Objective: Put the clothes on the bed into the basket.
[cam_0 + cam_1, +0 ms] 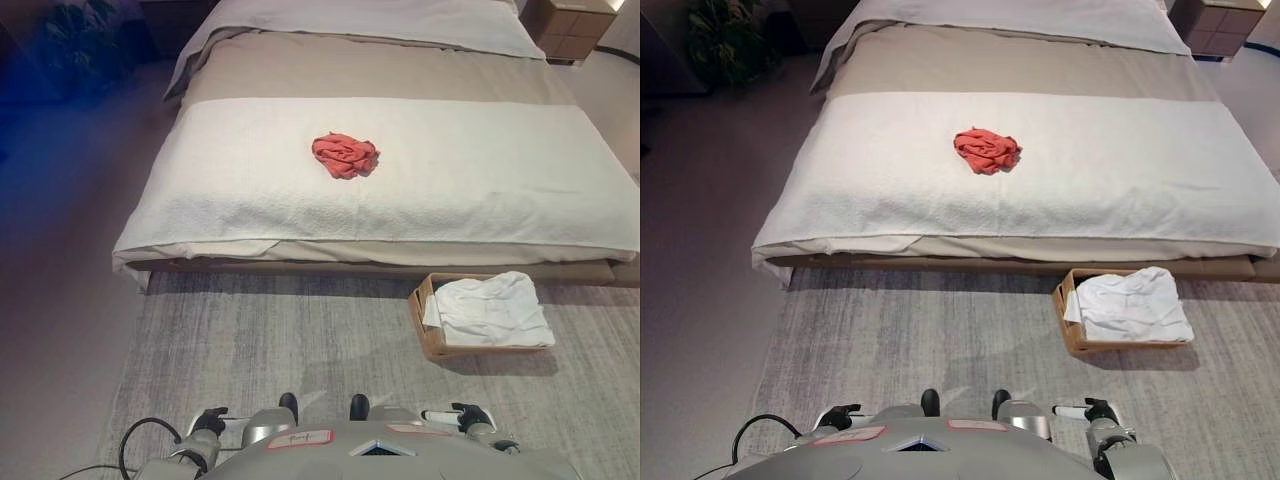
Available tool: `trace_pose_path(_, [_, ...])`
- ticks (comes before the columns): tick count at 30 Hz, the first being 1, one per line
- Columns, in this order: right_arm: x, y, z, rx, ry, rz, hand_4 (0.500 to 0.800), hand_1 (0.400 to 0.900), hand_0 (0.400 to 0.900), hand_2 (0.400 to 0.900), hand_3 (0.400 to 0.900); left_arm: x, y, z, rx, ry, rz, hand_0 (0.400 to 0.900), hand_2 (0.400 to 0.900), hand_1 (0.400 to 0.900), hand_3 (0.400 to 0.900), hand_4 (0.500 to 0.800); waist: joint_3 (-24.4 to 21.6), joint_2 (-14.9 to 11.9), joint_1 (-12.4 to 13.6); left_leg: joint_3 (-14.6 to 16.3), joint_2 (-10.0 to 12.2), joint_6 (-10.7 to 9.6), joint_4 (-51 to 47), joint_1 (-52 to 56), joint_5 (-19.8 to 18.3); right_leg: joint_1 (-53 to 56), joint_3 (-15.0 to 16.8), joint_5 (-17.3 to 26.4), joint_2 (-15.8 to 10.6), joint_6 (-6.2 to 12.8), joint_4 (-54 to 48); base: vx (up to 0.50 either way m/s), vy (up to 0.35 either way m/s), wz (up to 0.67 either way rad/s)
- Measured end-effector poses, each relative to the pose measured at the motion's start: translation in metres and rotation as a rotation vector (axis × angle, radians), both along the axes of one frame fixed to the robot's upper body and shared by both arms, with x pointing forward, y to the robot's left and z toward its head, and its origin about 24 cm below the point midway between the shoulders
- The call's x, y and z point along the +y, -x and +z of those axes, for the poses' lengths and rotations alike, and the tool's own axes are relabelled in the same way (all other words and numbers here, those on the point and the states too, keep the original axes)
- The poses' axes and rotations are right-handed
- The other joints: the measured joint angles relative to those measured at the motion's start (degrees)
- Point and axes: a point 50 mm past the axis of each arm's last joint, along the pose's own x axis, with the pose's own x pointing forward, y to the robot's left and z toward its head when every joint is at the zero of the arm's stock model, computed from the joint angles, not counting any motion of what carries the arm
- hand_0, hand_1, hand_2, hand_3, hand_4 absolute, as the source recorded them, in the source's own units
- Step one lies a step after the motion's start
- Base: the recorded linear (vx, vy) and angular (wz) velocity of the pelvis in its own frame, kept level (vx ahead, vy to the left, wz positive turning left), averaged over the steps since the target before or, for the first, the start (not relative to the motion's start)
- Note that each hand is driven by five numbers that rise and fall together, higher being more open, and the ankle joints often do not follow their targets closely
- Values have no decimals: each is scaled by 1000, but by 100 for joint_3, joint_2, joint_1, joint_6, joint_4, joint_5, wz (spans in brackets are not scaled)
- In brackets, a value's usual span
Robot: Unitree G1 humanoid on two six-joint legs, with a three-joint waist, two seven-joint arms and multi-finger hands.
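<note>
A wide bed (420,190) fills the far half of the scene, covered across its middle by a white textured blanket (250,190), with a beige band of bedding (300,70) beyond it and a grey-white cover (400,20) at the far end. A crumpled red garment (345,155) lies on the white blanket, near the middle of the bed and well away from every edge. On the grey rug (280,340) at the foot of the bed, to the right, stands a low brown basket (418,312) just beside the bed's near edge; a white garment (490,308) is heaped inside it and spills over its right and far rims. Both robot hands show low at the near edge, held close to the body and far from bed and basket. The left hand (208,422) is dark and holds nothing; how far its fingers are curled cannot be told. The right hand (1095,411) also holds nothing, with a white-tipped finger pointing left; whether it is curled or relaxed cannot be told either. A dark plant (725,40) stands at the far left, and a wooden nightstand (575,30) at the far right.
</note>
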Motion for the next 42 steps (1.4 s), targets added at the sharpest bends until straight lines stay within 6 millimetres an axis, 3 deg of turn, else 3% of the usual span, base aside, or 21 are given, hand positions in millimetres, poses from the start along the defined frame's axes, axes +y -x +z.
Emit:
trace_pose_path(29, [0, 5, -1, 14, 5, 17, 800, 900, 900, 900, 900, -1, 2, 0, 4, 1, 2, 900, 900, 900, 900, 800, -21, 14, -11, 22, 7, -1, -4, 56, -2, 10, 34, 0, 7, -1, -1, 4, -5, -3])
trace_pose_path(36, [1, 3, 0, 3, 3, 10, 800, 900, 900, 900, 900, 0, 3, 0, 7, -6, 4, 900, 900, 900, 900, 800, 3, 44, -10, 193, 66, -9, 1, -1, -8, -164, 193, -2, 54, 1, 67, -27, -103, -12])
trace_pose_path(39, [2, -1, 0, -12, -3, 6, 800, 900, 900, 900, 900, 2, -1, 1, 0, -15, 3, 900, 900, 900, 900, 800, 90, 60, -10, 214, 149, -86, 159, -152, -36, -276, 251, -10, 122, 2, 165, -12, -261, 5])
trace_pose_path(40, [2, -4, 0, -25, -7, 4, 800, 900, 900, 900, 900, 4, -2, 1, -1, -22, 16, 900, 900, 900, 900, 800, 174, 72, 8, 197, 224, -258, 443, -316, -94, -360, 241, -121, 241, -120, 292, -47, -262, -4])
trace_pose_path(42, [8, -15, 0, -52, -25, 6, 800, 900, 900, 900, 900, 11, -16, 4, -31, -44, 12, 900, 900, 900, 900, 800, 455, -183, 14, 59, 137, -399, 1579, -874, -112, -442, 354, -188, 109, -234, 361, -22, -139, -32])
